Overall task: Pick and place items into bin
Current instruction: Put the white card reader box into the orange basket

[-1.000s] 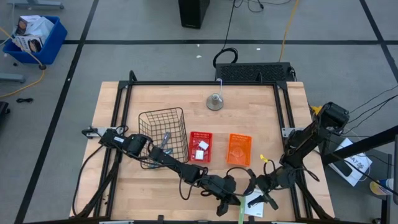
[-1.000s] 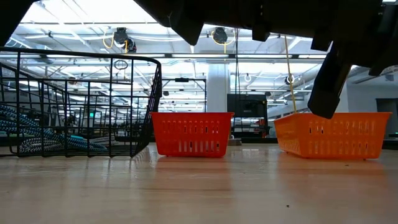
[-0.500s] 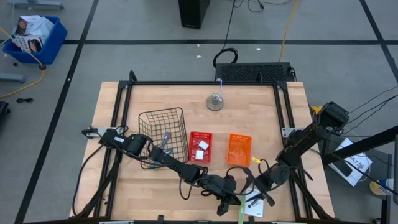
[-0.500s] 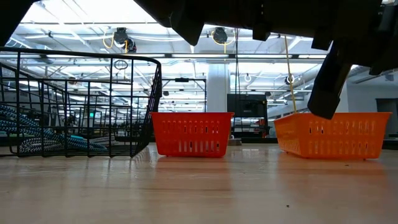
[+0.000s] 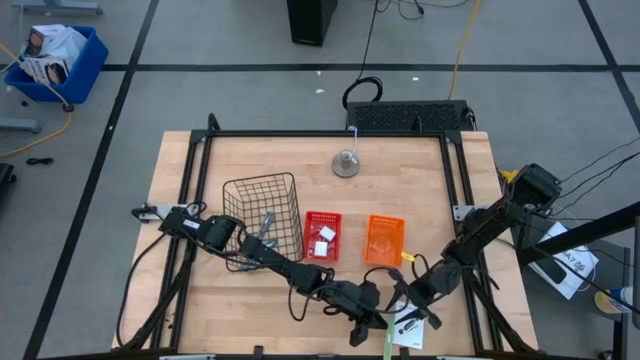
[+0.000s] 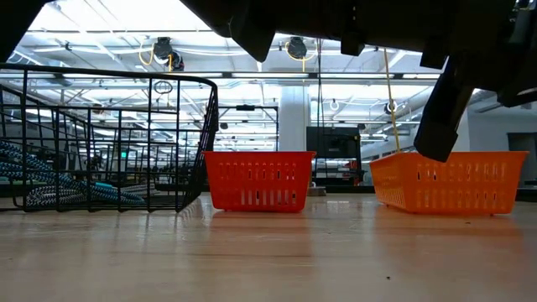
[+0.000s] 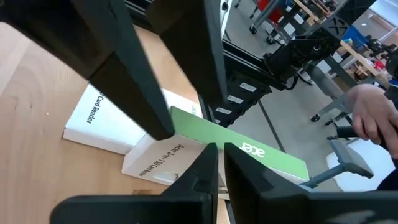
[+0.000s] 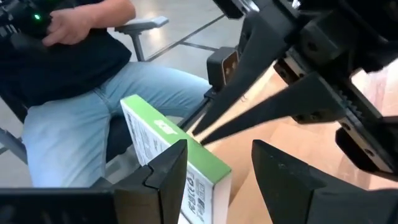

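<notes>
Left gripper is parked and right gripper is still moving at one green-and-white box (image 5: 405,326) at the table's near edge. Left gripper (image 7: 221,163) looks nearly pinched closed, with the box just beyond its tips; right gripper (image 8: 219,163) is spread, box edge between the fingers, so it's better lined up.

White card-reader box with green side (image 7: 239,144) tilted on edge at the worktop's front edge, black print on its white face, second flat white box (image 7: 102,121) lying just beside it, both near the front rail.
</notes>
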